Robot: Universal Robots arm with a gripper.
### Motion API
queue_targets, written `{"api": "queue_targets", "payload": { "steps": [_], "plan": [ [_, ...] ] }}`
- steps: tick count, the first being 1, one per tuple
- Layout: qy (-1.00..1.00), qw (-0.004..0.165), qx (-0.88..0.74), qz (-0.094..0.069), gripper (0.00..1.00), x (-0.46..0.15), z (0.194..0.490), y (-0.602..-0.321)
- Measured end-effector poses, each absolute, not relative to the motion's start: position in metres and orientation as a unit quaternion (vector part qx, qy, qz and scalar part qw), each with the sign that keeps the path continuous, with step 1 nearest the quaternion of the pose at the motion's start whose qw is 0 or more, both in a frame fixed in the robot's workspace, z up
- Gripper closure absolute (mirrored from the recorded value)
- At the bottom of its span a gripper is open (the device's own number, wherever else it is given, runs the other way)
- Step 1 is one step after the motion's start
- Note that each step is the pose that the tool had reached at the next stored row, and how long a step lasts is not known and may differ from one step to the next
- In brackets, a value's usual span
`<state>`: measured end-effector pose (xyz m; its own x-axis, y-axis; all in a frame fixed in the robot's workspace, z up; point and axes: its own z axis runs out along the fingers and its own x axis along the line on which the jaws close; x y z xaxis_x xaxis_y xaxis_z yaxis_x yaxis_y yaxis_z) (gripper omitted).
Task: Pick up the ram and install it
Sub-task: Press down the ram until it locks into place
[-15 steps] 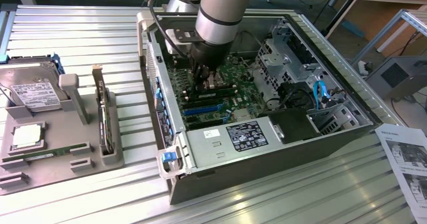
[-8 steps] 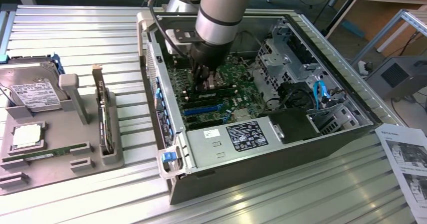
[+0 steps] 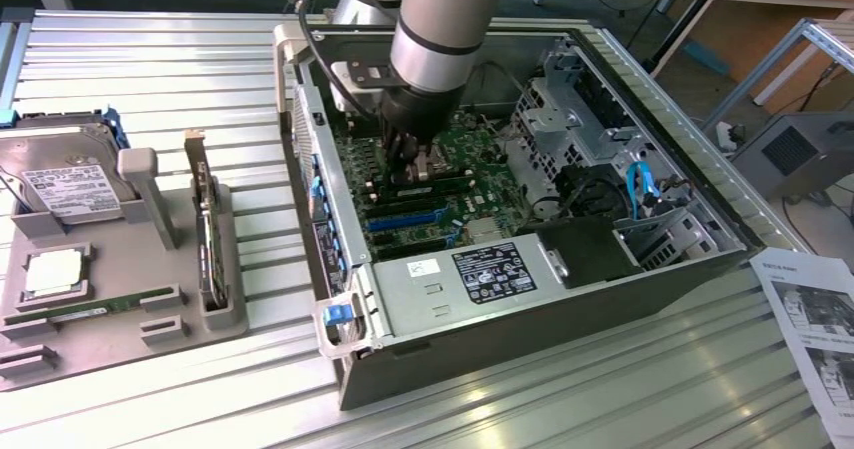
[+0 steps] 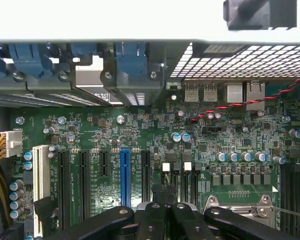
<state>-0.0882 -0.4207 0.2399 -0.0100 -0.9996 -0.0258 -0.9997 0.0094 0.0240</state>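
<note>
Deep inside the open computer case: the hand hangs low over the motherboard, nearly touching it.
Hand state: clenched; in the wrist view its black fingers sit pressed together above the board's slots, and whether anything thin sits between them I cannot tell.
Likely reason for the pose: judging by the straight-down approach, the arm is lined up with the memory slots, so a stick would meet them edge-on.
Ram: a green stick, the ram, lies flat in a groove of the grey parts tray, on the exterior view's left, well apart from the hand.
Ram's look: long, narrow, thin, green.
Tray neighbours: a hard drive and a silver processor chip rest nearby, in the same tray.
</note>
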Motion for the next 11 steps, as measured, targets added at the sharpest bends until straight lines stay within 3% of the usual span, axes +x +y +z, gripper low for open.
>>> {"api": "queue_targets", "payload": {
  "steps": [11],
  "plan": [
    [0.71, 0.001, -0.704, 0.017, 0.89, -0.0882, 0.239, -0.422]
  ]
}}
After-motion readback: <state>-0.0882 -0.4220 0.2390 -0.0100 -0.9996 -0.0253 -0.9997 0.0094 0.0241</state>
